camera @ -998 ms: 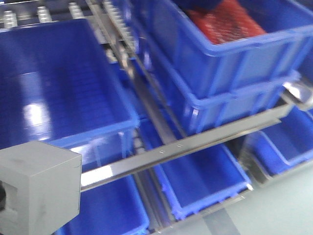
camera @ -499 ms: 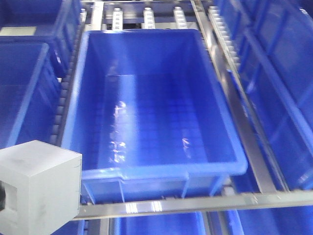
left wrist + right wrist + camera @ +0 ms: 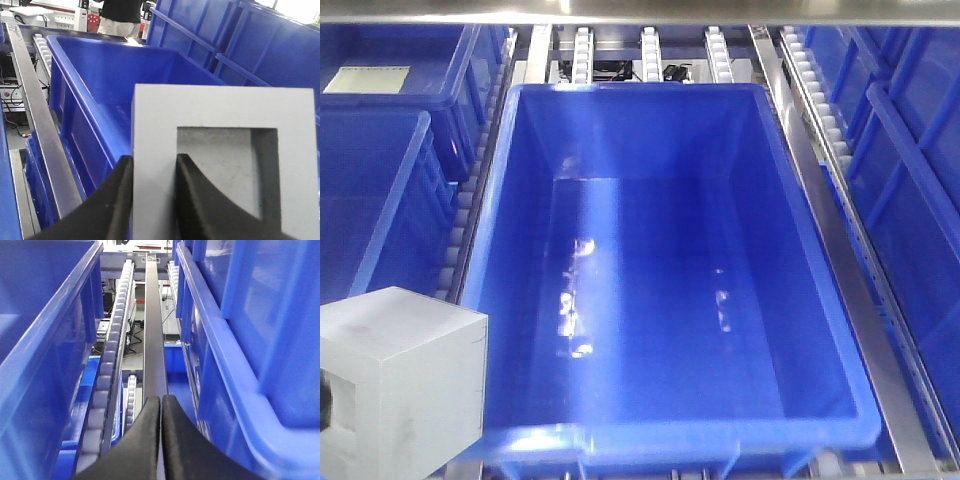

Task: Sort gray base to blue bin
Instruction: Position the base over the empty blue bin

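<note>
Gray base cropped at frame corner; left pincer clamps its wall.

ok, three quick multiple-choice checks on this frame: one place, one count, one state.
1. Where is the gray base?
A) dropped on the ground
B) in the left gripper, outside the blue bin
C) lying in that bin

2. How many objects lie in the blue bin?
A) none
B) one
C) two

3. The right gripper is:
A) open
B) shut, empty
C) shut on the gray base

1 B: the left wrist view shows the gripper clamped on the base's wall.
2 A: the bin's floor is bare.
3 B: its jaws meet with nothing between.
</note>
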Motion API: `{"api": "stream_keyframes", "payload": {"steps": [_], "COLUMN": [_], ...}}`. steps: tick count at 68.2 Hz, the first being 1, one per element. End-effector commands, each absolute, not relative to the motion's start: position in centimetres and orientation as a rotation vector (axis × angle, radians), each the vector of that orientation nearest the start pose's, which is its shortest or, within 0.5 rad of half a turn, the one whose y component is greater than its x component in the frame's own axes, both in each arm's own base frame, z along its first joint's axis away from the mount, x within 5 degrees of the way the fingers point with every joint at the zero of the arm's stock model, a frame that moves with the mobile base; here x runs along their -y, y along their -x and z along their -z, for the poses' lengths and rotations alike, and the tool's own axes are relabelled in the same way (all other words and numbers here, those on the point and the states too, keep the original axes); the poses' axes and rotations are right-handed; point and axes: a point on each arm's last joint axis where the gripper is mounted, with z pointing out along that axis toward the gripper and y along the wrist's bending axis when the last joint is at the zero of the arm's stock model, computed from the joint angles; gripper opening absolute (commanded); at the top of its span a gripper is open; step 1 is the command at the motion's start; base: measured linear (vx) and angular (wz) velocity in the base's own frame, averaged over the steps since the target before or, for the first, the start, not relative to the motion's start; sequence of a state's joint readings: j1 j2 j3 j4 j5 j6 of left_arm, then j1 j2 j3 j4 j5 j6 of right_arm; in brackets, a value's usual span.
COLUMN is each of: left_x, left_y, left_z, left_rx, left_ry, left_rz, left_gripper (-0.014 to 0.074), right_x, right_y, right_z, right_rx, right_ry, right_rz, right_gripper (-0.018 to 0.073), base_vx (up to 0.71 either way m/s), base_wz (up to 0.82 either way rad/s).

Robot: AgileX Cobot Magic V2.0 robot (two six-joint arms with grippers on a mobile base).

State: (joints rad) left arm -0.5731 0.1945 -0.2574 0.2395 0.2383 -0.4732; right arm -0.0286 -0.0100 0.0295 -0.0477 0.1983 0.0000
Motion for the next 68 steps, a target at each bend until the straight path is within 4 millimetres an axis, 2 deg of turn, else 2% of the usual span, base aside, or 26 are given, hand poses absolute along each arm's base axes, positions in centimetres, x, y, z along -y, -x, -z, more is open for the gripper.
{"api": "stream_keyframes", "payload": {"steps": [1, 68], "left_x": [3.34, 3.34], "left_y": [-5.61, -5.61], "left_z": [-28.59, -28.59], "left_rx": [-1.541, -1.541], "left_ry": [-0.239, -0.239], "left_rz": [0.628, 0.628], "left_gripper": [-0.0007, -0.0007], "right_x": [0.21, 0.21], "right_y": [-5.59, -5.59], "right_z": [-19.06, -19.06], "right_rx": [-1.621, -1.621], "right_ry": [0.025, 0.025], "right_rz": [0.076, 0.076], "right_gripper": [-0.0005, -0.0005], "base_vx": [0.15, 0.06], "base_wz": [0.01, 0.0]}}
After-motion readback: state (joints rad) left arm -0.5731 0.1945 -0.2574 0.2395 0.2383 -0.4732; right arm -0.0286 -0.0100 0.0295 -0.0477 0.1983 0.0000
